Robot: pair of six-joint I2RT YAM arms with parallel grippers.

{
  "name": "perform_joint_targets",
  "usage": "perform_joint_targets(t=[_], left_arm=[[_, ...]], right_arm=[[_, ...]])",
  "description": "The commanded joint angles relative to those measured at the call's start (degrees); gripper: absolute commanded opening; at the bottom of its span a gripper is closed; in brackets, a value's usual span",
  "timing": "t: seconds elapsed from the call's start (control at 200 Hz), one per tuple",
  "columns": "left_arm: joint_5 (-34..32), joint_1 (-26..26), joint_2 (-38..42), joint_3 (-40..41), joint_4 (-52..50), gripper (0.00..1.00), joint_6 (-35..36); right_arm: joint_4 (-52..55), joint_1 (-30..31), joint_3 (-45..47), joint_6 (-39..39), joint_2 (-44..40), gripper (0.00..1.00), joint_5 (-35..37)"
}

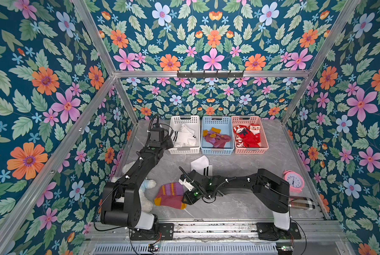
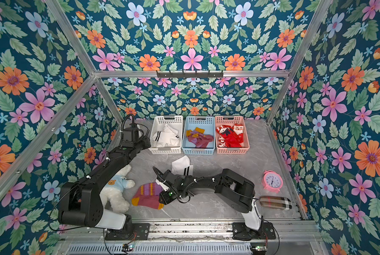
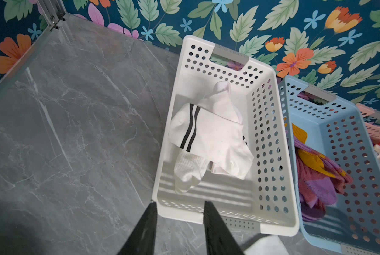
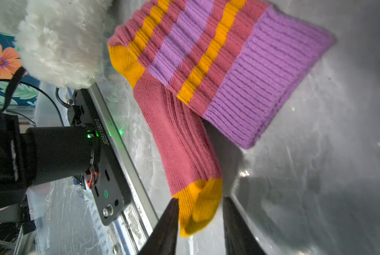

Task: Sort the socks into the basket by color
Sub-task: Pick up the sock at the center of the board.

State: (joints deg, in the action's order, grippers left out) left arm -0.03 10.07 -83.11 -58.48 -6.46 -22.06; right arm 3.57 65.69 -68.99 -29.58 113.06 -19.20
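Your right end effector straddles the toe of the maroon sock near the tabletop's front edge; you cannot tell whether it pinches. Jaws apart and empty, your left end effector hovers by the white basket.

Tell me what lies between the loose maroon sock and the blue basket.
A white sock with black stripes lies loose between the maroon sock and the blue basket. It shows in both top views.
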Motion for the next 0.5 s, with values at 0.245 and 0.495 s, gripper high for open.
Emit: perform_joint_targets(t=[0.245, 0.495], left_arm=[[-1.1, 0.0, 1.5, 0.9, -0.2, 0.39, 0.7], [-0.2, 0.0, 2.5, 1.2, 0.3, 0.38, 0.7]], right_arm=[[2.9, 0.1, 0.1, -0.6, -0.8, 0.04, 5.7], [5.2, -1.4, -0.9, 2.1, -8.0, 0.00, 9.7]])
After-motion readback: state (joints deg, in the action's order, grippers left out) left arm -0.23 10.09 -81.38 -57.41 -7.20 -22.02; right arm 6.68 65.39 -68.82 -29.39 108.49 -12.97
